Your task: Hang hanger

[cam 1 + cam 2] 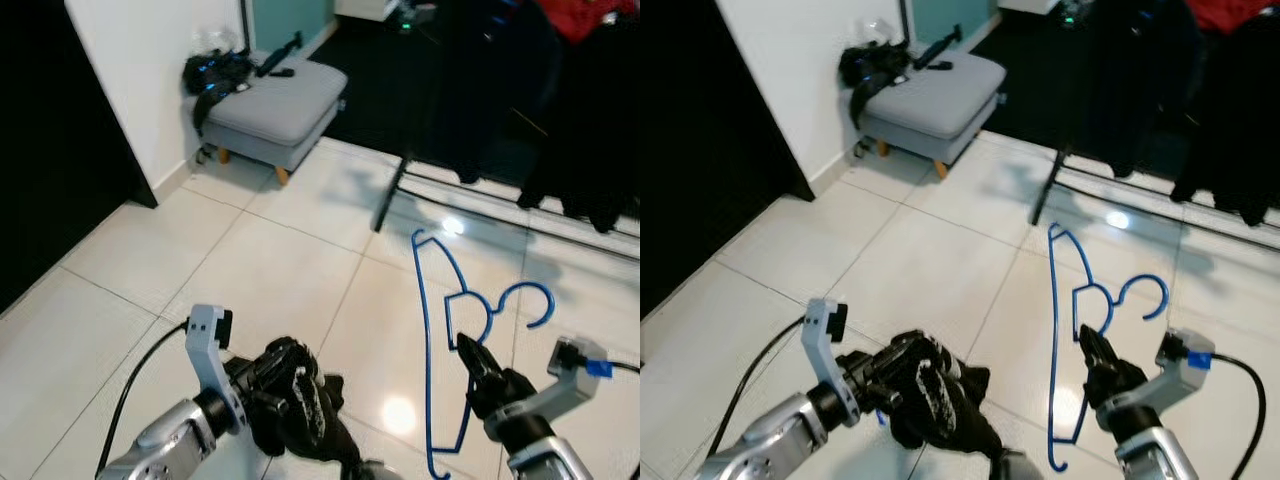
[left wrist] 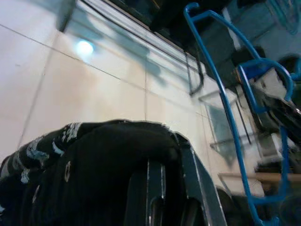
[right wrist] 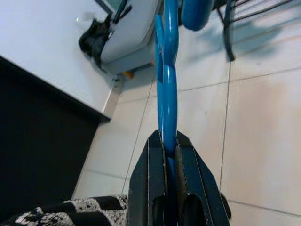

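Note:
A blue wire hanger (image 3: 169, 70) stands upright over the tiled floor, its hook (image 1: 545, 298) pointing right. My right gripper (image 1: 468, 350) is shut on the wire loop just below the hook, and the wire shows between its fingers (image 3: 153, 165). My left gripper (image 2: 164, 188) sits low at the left, shut on a black garment with white print (image 1: 295, 400) that is bunched over its fingers. The hanger (image 2: 225, 101) is a short way to the right of that garment and apart from it.
A clothes rack with dark hanging clothes (image 1: 560, 100) and a black floor bar (image 1: 390, 195) stands ahead on the right. A grey ottoman (image 1: 275, 105) carrying a black bag (image 1: 215, 72) sits by the white wall (image 1: 140, 70). A dark opening lies on the left.

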Tool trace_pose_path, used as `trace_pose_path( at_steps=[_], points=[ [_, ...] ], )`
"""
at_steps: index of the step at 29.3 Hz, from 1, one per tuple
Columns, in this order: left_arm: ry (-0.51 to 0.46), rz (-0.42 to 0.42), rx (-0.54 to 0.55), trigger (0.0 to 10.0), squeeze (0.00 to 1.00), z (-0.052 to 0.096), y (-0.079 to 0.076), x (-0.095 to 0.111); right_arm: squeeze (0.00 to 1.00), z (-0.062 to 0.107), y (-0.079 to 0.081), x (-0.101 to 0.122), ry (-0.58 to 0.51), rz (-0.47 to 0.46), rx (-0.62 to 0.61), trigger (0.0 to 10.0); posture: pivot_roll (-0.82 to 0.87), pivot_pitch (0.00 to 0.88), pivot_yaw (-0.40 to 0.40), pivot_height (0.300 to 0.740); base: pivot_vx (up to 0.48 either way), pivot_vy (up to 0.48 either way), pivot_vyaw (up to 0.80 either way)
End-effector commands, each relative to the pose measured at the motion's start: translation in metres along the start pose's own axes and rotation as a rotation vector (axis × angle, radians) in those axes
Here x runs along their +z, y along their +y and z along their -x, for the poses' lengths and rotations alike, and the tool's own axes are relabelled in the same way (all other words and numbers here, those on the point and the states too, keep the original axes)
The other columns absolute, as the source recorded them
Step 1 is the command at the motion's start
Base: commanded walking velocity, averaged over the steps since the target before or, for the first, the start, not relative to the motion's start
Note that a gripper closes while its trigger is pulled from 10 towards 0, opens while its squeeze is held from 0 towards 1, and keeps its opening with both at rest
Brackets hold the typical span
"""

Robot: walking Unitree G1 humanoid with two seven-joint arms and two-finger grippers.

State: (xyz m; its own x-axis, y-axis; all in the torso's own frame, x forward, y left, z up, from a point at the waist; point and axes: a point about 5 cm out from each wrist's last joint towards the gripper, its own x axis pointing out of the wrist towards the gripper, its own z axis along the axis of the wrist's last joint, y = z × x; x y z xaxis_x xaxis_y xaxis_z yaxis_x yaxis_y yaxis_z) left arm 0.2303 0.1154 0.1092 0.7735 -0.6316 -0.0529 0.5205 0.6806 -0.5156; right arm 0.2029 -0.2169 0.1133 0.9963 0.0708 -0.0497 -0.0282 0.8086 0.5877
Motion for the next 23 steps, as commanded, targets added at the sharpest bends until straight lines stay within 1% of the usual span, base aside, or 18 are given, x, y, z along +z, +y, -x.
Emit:
trace_pose_path(
  at_steps=[1,10,23],
  points=[
    [-0.005,0.014,0.002,10.0,0.0,0.0029,0.0011,-0.0014,0.0,0.0015,-0.0004,-0.0025,0.002,-0.022,0.001,10.0,-0.03,0.216,0.017,0.74,0.0,0.0,0.0],
    [-0.005,0.014,0.002,10.0,0.0,0.0027,0.0017,-0.0006,0.0,0.0009,0.0002,-0.0023,0.003,-0.019,0.0,10.0,-0.03,0.218,0.021,0.74,0.0,0.0,0.0],
    [-0.006,0.013,0.002,10.0,0.0,0.0026,0.0018,-0.0004,0.0,0.0008,0.0003,-0.0024,0.005,-0.018,0.001,10.0,-0.03,0.218,0.021,0.74,0.0,0.0,-0.8]
  ],
)
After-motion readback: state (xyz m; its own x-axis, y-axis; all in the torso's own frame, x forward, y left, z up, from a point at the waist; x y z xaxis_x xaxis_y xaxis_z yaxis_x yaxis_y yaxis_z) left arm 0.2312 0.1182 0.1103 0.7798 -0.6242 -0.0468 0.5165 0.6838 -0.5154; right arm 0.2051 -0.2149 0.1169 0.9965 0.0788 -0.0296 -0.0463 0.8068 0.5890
